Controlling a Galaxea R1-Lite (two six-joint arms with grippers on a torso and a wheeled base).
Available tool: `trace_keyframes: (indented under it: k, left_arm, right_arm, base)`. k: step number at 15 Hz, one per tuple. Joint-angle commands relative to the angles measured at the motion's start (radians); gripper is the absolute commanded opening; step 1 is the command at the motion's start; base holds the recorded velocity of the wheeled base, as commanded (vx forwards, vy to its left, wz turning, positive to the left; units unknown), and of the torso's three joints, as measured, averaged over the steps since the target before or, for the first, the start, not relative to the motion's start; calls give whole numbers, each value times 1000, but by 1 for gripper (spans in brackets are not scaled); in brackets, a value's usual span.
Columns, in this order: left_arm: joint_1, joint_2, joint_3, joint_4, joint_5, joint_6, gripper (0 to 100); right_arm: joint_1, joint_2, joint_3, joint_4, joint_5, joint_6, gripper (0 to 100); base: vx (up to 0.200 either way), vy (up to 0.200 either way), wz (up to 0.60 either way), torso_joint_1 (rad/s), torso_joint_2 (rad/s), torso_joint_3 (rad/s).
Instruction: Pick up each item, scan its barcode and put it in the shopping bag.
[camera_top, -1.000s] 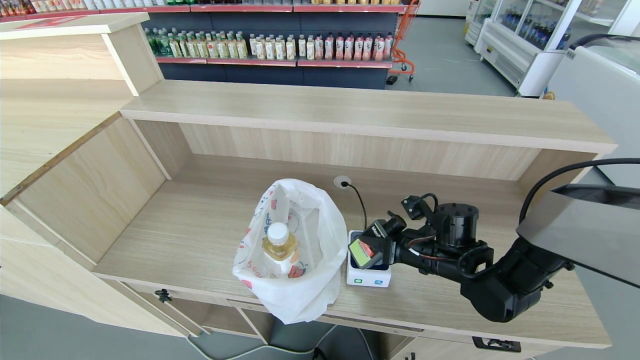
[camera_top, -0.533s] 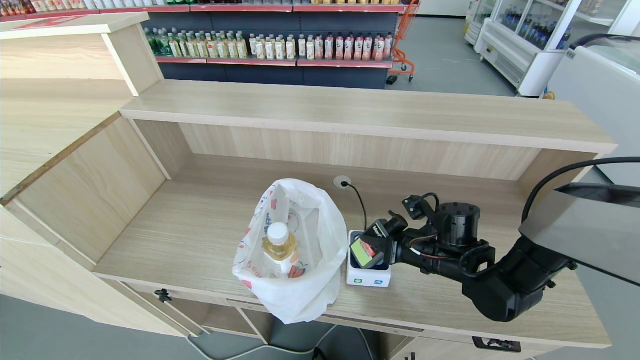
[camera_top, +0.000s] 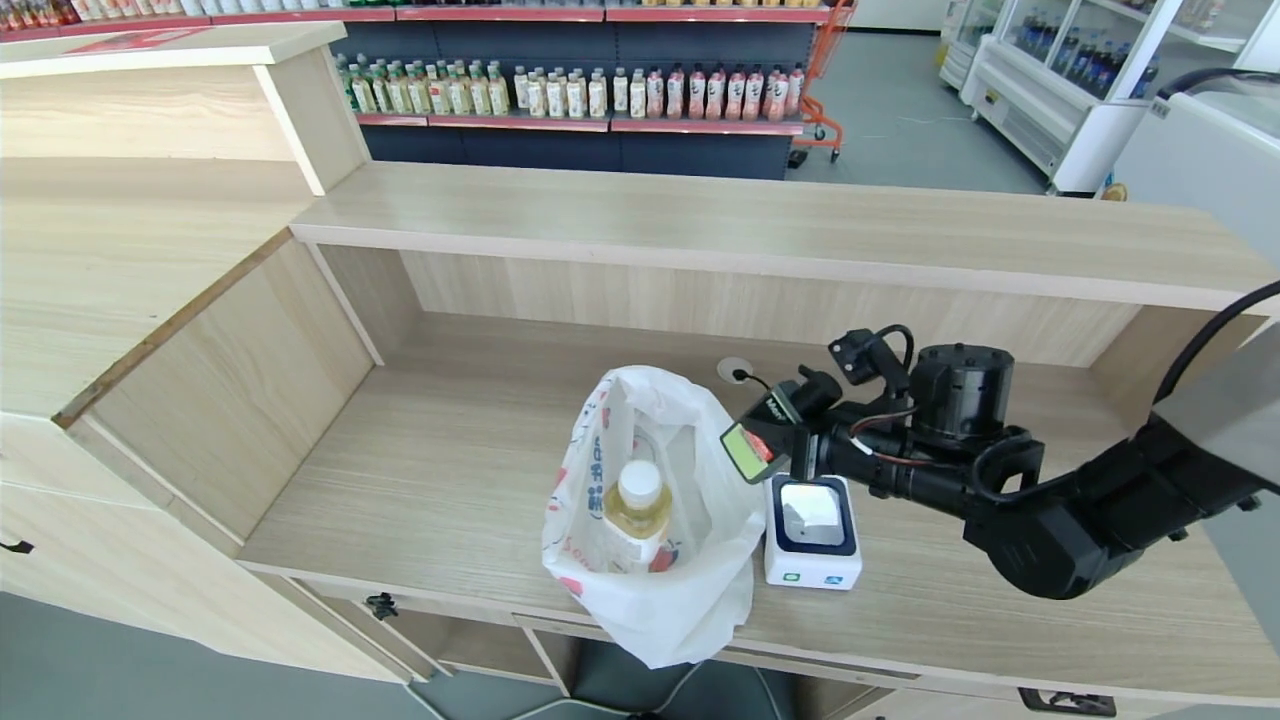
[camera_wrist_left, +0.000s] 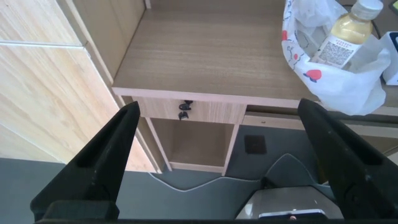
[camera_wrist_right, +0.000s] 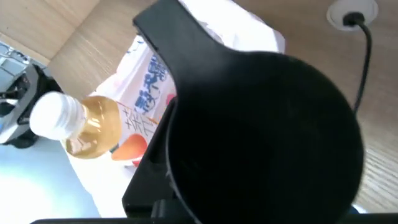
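Gripping a small green pack (camera_top: 743, 452), the right gripper (camera_top: 772, 442) hangs above the scanner (camera_top: 812, 530), beside the bag (camera_top: 690, 610) holding 1 bottle (camera_top: 635, 505); the left gripper (camera_wrist_left: 217, 109) gapes, released.

The right arm (camera_top: 1050, 535) is glossy black, built of rounded joint housings, with a flat grey panel on its upper link and a thick black cable arching over it. A squat black cylinder stands on the wrist, and beside it sits a small black camera block with a looped lead. Thin red and white wires run along the forearm. The right gripper (camera_top: 768, 440) is black with white lettering on the pack it holds. The left gripper (camera_wrist_left: 217, 109) has two broad, matte black fingers (camera_wrist_left: 93, 168) that taper toward their tips.
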Motion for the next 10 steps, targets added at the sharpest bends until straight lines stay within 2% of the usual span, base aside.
trace_keyframes:
  k: [1, 7, 10]
  left_arm:
    - [0, 1, 0, 0, 0, -2, 100]
    - [0, 1, 0, 0, 0, -4, 100]
    - [0, 0, 0, 0, 0, -4, 100]
  right_arm:
    - [-15, -10, -19, -6, -3, -82, 0]
    - [11, 113, -104, -104, 3, -197, 0]
    - [28, 158, -87, -144, 9, -232, 0]
  base:
    - [0, 0, 0, 0, 0, 0]
    - [0, 0, 0, 0, 0, 0]
    - [0, 0, 0, 0, 0, 0]
